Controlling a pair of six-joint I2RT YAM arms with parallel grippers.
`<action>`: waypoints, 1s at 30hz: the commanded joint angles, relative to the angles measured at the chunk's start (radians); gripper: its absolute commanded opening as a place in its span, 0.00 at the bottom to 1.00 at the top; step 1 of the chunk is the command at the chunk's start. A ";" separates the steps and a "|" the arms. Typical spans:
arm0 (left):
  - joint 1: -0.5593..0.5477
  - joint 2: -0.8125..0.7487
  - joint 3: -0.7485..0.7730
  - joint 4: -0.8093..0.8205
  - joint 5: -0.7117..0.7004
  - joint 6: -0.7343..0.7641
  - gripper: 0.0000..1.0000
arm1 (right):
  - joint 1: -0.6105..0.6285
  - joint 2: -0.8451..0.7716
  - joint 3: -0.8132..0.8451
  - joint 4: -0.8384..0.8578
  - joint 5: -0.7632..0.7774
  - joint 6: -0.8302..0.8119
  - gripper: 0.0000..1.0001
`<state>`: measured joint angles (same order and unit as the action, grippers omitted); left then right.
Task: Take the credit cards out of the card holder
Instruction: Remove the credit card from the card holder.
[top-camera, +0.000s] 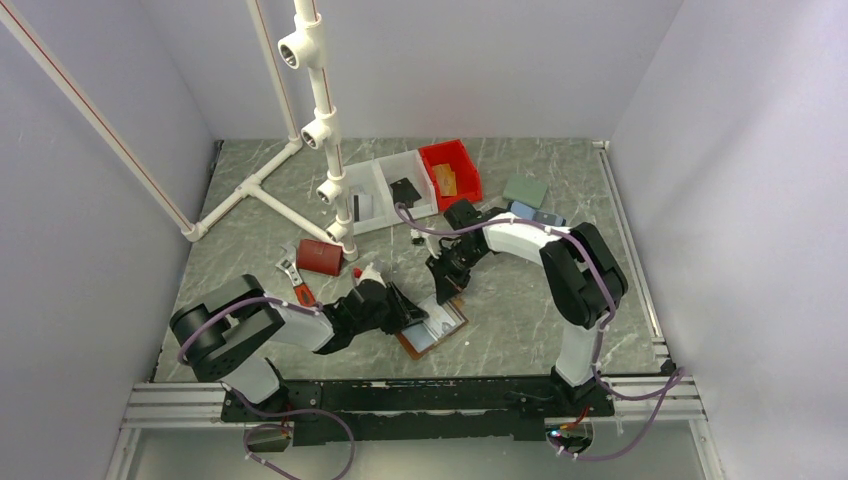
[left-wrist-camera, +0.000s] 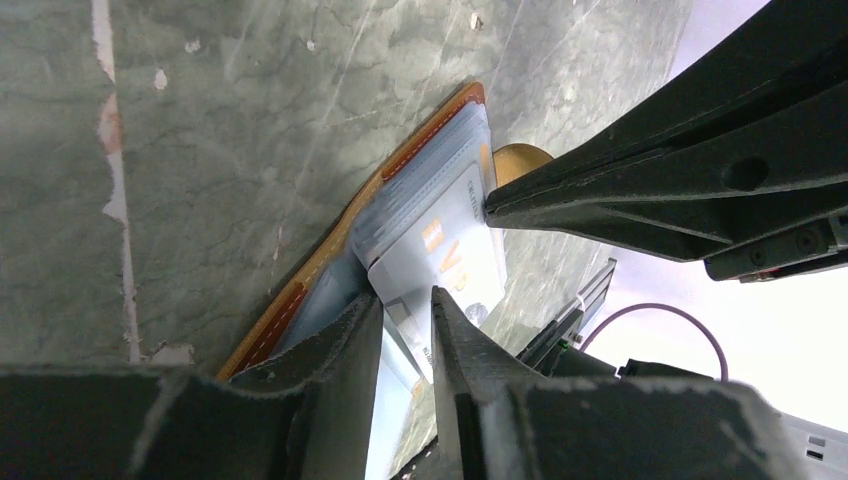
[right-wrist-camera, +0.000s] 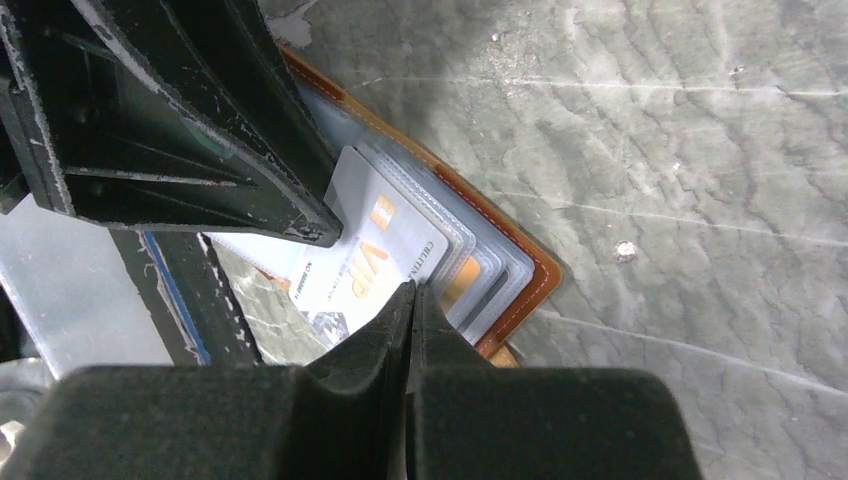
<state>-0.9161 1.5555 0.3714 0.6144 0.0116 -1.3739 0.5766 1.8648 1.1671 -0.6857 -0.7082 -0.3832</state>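
Card holder: lies open and flat, low in the centre of the top view, with both hands meeting over it.
Holder's axis: the long side slants from lower left to upper right in the top view. A brown stitched rim frames layered clear sleeves.
Credit card: pale grey with orange "VIP" lettering, lying on the sleeves. In the right wrist view its long axis runs lower left to upper right.
Right hand: fingers pressed together, tips at the card's long edge. I cannot tell whether that edge is nipped.
Left hand: fingers a narrow slot apart, with pale panel showing in the slot. I cannot tell whether they clamp it.
Desk: grey-green marbled top, scuffed white in places.
Room: plain pale walls on three sides.
Back of desk: a white pipe frame, a red bin and a dark red box.
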 joint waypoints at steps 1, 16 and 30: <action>0.007 -0.002 -0.027 0.042 -0.009 0.001 0.30 | 0.053 0.047 0.006 -0.058 -0.065 -0.022 0.00; 0.013 -0.065 -0.060 0.056 -0.009 0.132 0.00 | 0.052 0.051 0.009 -0.049 -0.030 -0.011 0.11; 0.023 -0.156 -0.099 0.126 0.091 0.382 0.00 | 0.052 0.003 0.016 -0.069 -0.060 -0.063 0.30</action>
<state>-0.8967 1.4494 0.2584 0.7078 0.0635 -1.1236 0.6170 1.8832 1.1831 -0.7322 -0.7700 -0.3943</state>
